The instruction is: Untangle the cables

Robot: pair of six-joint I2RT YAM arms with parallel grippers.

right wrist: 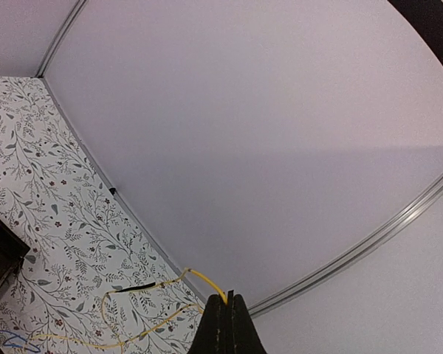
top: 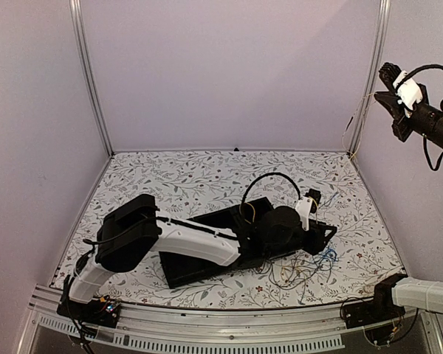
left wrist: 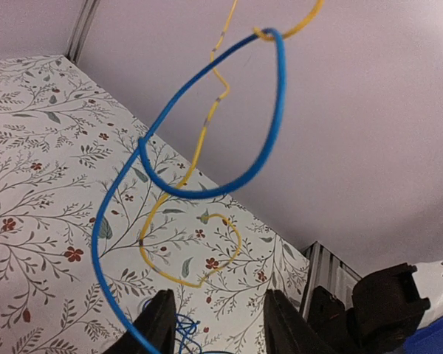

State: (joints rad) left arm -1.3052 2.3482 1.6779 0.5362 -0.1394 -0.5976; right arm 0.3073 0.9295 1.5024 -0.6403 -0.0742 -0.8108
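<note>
Cables (top: 310, 267) in yellow, blue and black lie in a loose tangle on the flower-patterned desk (top: 170, 177), toward its front right part, just in front of the outstretched left arm. From that heap a yellow cable (right wrist: 199, 274) rises off the desk to the right pincer (right wrist: 225, 302), which is raised high by the right wall. Its two fingers are pressed together, with the yellow cable pinched at their tips. A short dark stretch shows on this cable a little way down from the grip. The left pincer (left wrist: 220, 299) sits low over the desk beside the heap, pointing roughly level and to the right. Its fingers (left wrist: 159, 324) stand apart, patterned desk and a bit of blue tangle show in the gap, and no wire can be seen clamped between them. A blue cable (left wrist: 277, 110) hangs in the air ahead of it, bent into a wide loop that hooks over the yellow cable near the top of the left wrist view. Lower down it sweeps past the outer edge of the left-hand finger, and whether it touches that finger cannot be told.
</note>
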